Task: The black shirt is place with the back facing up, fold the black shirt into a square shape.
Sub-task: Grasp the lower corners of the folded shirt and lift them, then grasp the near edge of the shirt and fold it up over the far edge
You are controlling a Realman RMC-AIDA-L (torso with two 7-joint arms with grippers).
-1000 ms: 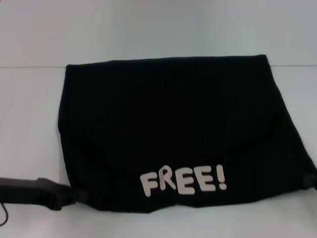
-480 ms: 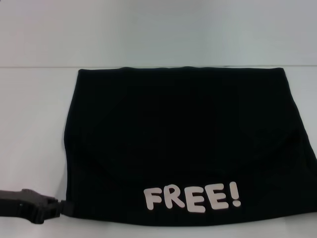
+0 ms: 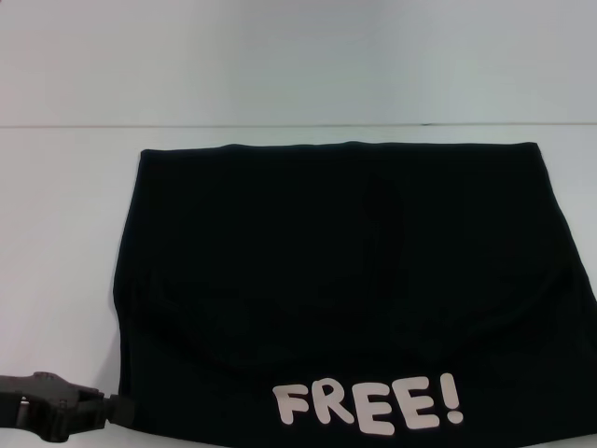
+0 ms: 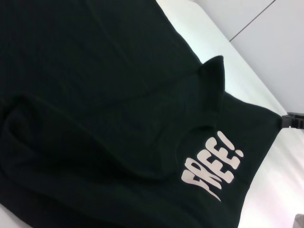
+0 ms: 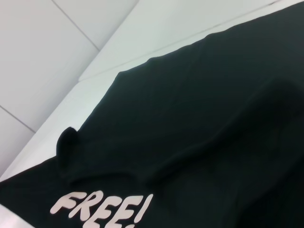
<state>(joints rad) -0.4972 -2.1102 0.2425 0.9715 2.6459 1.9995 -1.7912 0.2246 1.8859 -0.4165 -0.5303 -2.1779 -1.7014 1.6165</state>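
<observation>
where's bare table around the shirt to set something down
Bare table lies beyond the black shirt's far edge, and a strip runs along its left side above the left gripper. The near and right sides are crowded: cloth runs to the picture's edge.

The left hand (image 3: 112, 408) is sitting low in the bottom left corner of the head view, its dark arm reaching in level from the left edge. The right hand (image 4: 285, 120) is showing only as a dark tip at the left wrist view's right edge.
</observation>
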